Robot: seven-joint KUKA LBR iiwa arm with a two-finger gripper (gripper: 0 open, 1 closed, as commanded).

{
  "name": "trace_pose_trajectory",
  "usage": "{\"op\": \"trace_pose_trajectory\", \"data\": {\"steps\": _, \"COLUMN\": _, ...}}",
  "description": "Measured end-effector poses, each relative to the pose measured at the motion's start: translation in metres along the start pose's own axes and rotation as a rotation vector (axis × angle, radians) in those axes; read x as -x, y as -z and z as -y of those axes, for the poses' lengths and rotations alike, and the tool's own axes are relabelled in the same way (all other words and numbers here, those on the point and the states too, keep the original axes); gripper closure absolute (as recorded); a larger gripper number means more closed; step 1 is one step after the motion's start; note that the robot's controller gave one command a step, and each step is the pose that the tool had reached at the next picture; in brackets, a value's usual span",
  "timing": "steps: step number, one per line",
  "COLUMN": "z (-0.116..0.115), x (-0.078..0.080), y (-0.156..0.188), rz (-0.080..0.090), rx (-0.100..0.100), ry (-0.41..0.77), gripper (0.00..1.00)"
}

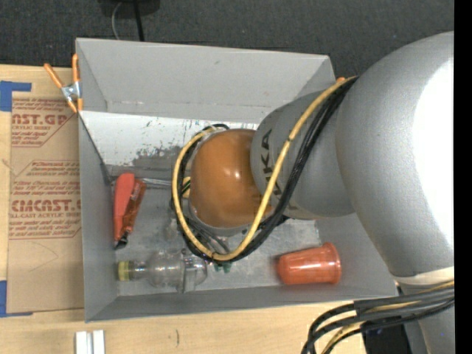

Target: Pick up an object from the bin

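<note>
A dark part of my gripper [208, 252] pokes out under the orange dome, low over the bin's front middle. Just left of it a clear plastic bottle [161, 271] with a yellowish cap lies on its side along the front wall. A small green bit [222, 267] shows right beside the gripper; what it is I cannot tell. An orange-red stubby cylinder [309, 264] lies on its side to the right, near the front wall. A red-orange flat hand tool [126, 206] lies lengthwise against the left wall.
The arm comes in from the right, and its orange dome and looped yellow and black cables cover the middle of the bin. Whatever lies beneath them is hidden. The back wall slopes up behind the dome.
</note>
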State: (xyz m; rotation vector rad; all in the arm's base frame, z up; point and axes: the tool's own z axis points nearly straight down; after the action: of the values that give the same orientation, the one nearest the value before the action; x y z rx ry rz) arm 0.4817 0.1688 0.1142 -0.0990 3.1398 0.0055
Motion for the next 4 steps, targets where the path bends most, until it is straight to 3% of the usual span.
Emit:
{"op": "trace_pose_trajectory", "data": {"steps": 1, "z": -0.036, "x": 0.002, "y": -0.039, "rz": 0.002, "rx": 0.0, "ry": 0.236, "gripper": 0.0}}
{"op": "trace_pose_trajectory", "data": {"steps": 2, "z": -0.017, "x": 0.0, "y": -0.045, "rz": -0.001, "rx": 0.0, "ry": 0.362, "gripper": 1.0}}
{"op": "trace_pose_trajectory", "data": {"steps": 4, "z": -0.018, "x": 0.0, "y": -0.045, "rz": -0.001, "rx": 0.001, "ry": 0.362, "gripper": 1.0}}
